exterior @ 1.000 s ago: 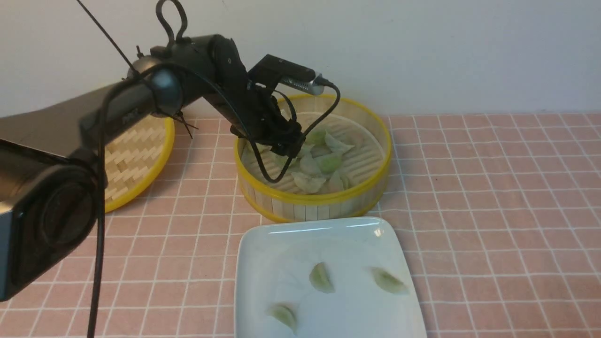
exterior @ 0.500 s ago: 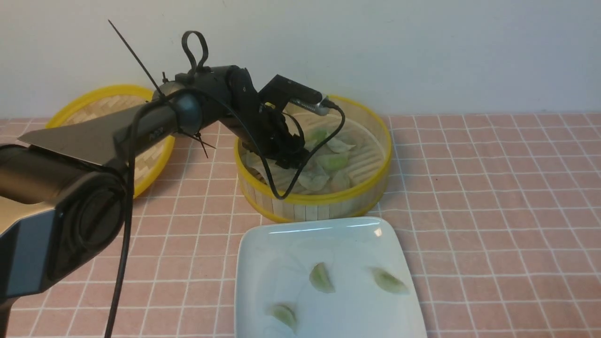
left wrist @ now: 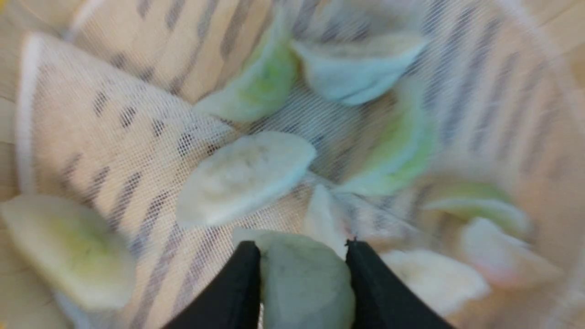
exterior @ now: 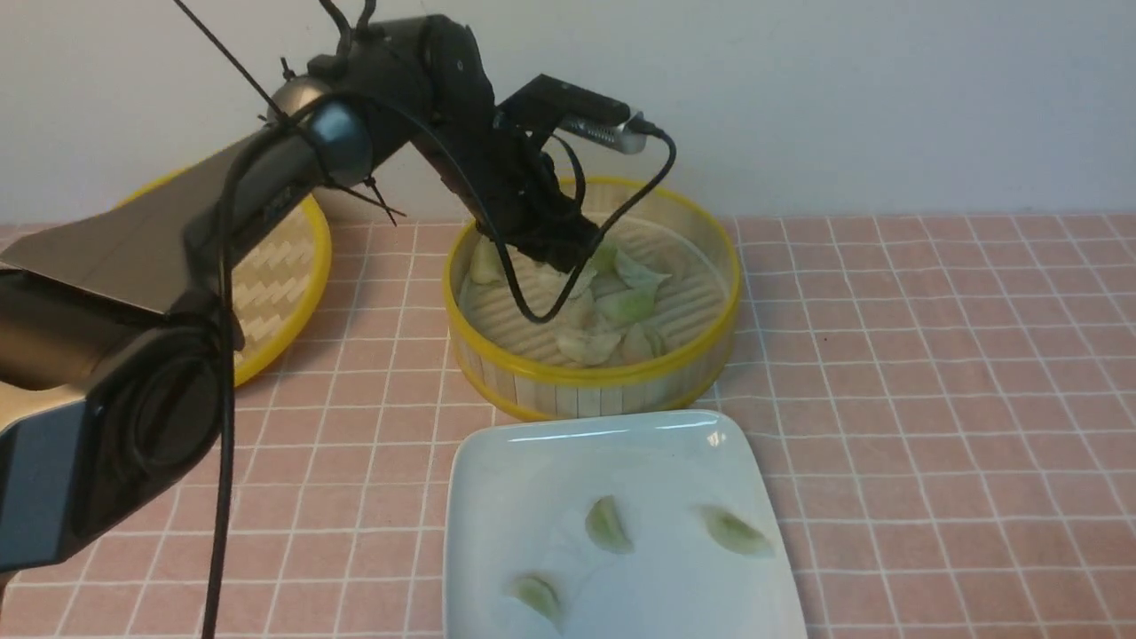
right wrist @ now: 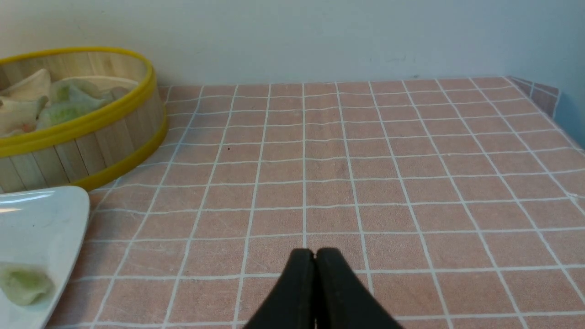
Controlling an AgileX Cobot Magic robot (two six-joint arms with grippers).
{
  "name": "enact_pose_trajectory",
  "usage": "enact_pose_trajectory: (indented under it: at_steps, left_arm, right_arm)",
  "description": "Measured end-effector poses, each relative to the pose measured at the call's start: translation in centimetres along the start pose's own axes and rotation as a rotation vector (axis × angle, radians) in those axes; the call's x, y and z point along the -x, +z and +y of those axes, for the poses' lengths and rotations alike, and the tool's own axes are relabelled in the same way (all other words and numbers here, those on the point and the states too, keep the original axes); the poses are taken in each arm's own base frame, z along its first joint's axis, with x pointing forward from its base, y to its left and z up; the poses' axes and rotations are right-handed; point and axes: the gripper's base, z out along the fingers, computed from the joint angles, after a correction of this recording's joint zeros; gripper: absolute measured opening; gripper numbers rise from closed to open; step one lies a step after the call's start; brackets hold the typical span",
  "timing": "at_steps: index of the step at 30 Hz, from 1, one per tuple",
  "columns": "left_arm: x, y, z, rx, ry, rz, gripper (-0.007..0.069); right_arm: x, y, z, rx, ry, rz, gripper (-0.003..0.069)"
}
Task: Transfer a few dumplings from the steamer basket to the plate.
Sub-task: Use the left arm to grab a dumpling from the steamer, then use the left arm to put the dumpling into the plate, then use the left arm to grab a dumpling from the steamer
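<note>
We see a round bamboo steamer basket with yellow rims (exterior: 577, 395) standing on a pink surface with a white grid pattern (exterior: 932, 355), close to a pale wall. Inside it, on a white mesh liner, lies a loose heap of small crescent-shaped dumplings, pale green to whitish (exterior: 621, 306). The black left arm (exterior: 266, 186) reaches in from the left and dips down into the far left part of the basket. In the left wrist view, the left arm's black fingers (left wrist: 240, 283) are clamped on either side of one whitish dumpling (left wrist: 304, 283), with the other dumplings lying on the liner beyond it; that view is slightly blurred. Just in front of the basket sits a glossy white square plate with rounded corners (exterior: 532, 470), its far edge nearly touching the basket wall. Three greenish dumplings lie on it, well apart: one near the middle (exterior: 608, 525), one to the right (exterior: 735, 532) and one at the near left (exterior: 537, 595). A flat woven bamboo lid with a yellow rim (exterior: 275, 275) rests to the left of the basket, partly hidden by the arm. In the right wrist view, the right arm's black fingers (right wrist: 297, 292) are pressed together with nothing between them, above bare surface to the right of the basket and plate.
</note>
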Motion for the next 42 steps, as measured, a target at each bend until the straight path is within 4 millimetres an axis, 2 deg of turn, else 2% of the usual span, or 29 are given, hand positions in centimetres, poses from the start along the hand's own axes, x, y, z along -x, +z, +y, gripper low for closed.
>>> enact_pose_trajectory:
  at_steps: [5,8,10,13,14,15,16,20,23,27,29,32,33,34,39,42]
  left_arm:
    - [0.5,-4.0,-1.1,-0.029,-0.010,0.047,0.0206]
    - [0.3,-7.3,-1.9,-0.020,-0.054,0.029,0.0206]
    - [-0.7,-9.3,-3.0,-0.022,-0.087,0.040,0.0206]
    - [-3.5,-11.3,-5.4,-0.045,-0.097,0.106,0.0206]
    - [-3.9,-11.1,-5.6,-0.051,-0.097,0.127,0.0206]
    - [-5.6,-11.2,-6.9,-0.068,-0.090,0.176,0.0206]
    - [-6.3,-10.8,-7.3,-0.077,-0.087,0.207,0.0206]
    - [-9.8,-6.8,-9.3,-0.118,-0.068,0.370,0.0206]
    - [-10.7,-4.1,-9.9,-0.116,-0.055,0.410,0.0214]
    - [-11.2,-2.0,-10.1,-0.119,-0.051,0.439,0.0305]
    - [-11.3,-1.3,-10.1,-0.120,-0.052,0.450,0.0433]
    - [-10.9,-1.3,-10.1,-0.116,-0.048,0.435,0.0539]
    - [-10.2,-1.7,-10.0,-0.108,-0.038,0.409,0.0575]
    - [-9.8,-1.9,-10.0,-0.098,-0.028,0.394,0.0586]
    - [-5.1,-3.8,-9.0,0.032,-0.018,0.146,0.0568]
    - [-2.7,-3.9,-8.1,0.074,-0.055,0.040,0.0541]
  right_arm:
    - [0.0,0.0,0.0,0.000,0.000,0.000,-0.0014]
    - [0.0,0.0,0.0,0.000,0.000,0.000,-0.0014]
    - [0.0,0.0,0.0,0.000,0.000,0.000,-0.0014]
    - [0.0,0.0,0.0,0.000,0.000,0.000,-0.0014]
    - [0.0,0.0,0.0,0.000,0.000,0.000,-0.0014]
    - [0.0,0.0,0.0,0.000,0.000,0.000,-0.0014]
    - [0.0,0.0,0.0,0.000,0.000,0.000,-0.0014]
    - [0.0,0.0,0.0,0.000,0.000,0.000,-0.0014]
    - [0.0,0.0,0.0,0.000,0.000,0.000,-0.0014]
    - [0.0,0.0,0.0,0.000,0.000,0.000,-0.0014]
    - [0.0,0.0,0.0,0.000,0.000,0.000,-0.0014]
    - [0.0,0.0,0.0,0.000,0.000,0.000,-0.0014]
    - [0.0,0.0,0.0,0.000,0.000,0.000,-0.0014]
    - [0.0,0.0,0.0,0.000,0.000,0.000,-0.0014]
    - [0.0,0.0,0.0,0.000,0.000,0.000,-0.0014]
    - [0.0,0.0,0.0,0.000,0.000,0.000,-0.0014]
